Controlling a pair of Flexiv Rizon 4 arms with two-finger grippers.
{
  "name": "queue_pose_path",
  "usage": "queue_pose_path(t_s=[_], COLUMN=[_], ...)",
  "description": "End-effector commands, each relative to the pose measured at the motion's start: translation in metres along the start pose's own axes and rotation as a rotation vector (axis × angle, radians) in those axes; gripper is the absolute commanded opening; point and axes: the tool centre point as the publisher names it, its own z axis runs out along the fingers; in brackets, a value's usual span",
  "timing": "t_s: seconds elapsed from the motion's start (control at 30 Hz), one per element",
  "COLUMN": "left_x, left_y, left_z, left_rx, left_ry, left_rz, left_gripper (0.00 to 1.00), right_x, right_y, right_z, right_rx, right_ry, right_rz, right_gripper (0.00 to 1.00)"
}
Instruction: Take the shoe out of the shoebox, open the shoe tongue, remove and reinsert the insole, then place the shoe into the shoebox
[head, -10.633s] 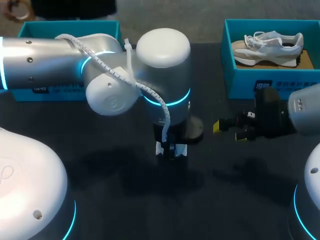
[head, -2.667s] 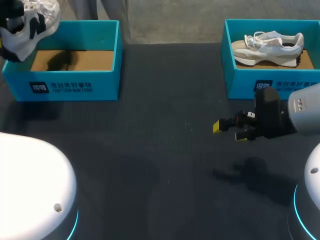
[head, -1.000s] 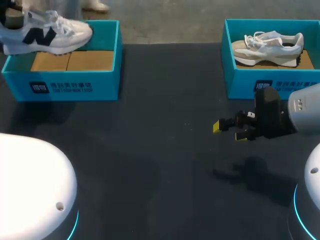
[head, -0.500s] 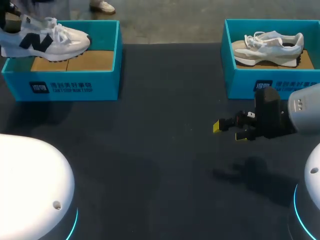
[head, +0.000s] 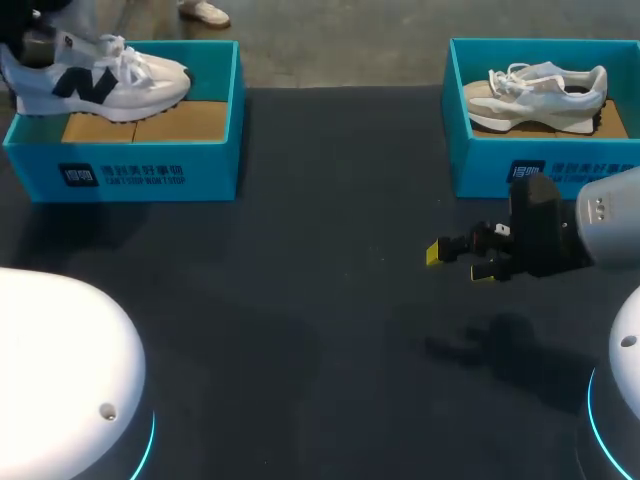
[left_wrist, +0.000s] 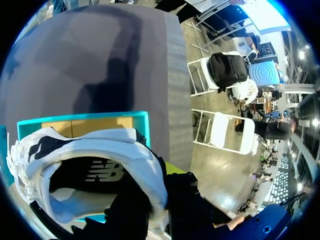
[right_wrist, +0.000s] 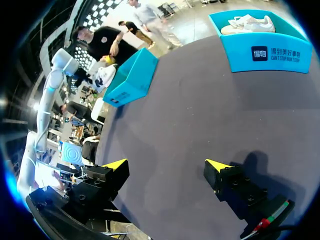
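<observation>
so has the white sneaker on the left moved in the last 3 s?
Yes. The white sneaker came right and down: from hanging off the left shoebox's far-left corner to level over its inside.

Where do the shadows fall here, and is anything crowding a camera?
Head view: the right gripper throws a soft shadow on the table, on the side nearer the robot. Left wrist view: the left shoe crowds the near field, and an arm-shaped shadow crosses the table beyond the left box. Right wrist view: a dark shadow pools beside one finger.
</observation>
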Motion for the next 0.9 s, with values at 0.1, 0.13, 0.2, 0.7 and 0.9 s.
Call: queue_pose_path(t_s=[0.1,0.13,0.2,0.7,0.9], left_x=[-0.004,-0.005,-0.005,-0.025,-0.038], left_y=[0.017,0.021,0.029,0.066,0.074], left_z=[0.006,0.007,0.01,0.04,0.055], left_rx=[-0.005,-0.014,-0.016,-0.03,-0.015], left_ry=[0.006,0.01,0.012,0.031,0.037], left_rz=[-0.003,-0.009,-0.012,0.01,0.014], left_gripper=[0.0,0.0,0.0,0.0,0.0], right_x=[0.002,0.002,0.002,0.002,0.002], right_y=[-0.001,-0.001,-0.001,-0.001,-0.001], right_z=[0.002,0.002,0.002,0.002,0.002], right_rx=[-0.004,-0.004,-0.004,-0.004,-0.004], right_ry=[-0.005,-0.005,-0.005,-0.005,-0.005], right_rz=[0.002,0.002,0.002,0.002,0.002], right_gripper=[1.0,1.0,1.0,1.0,1.0])
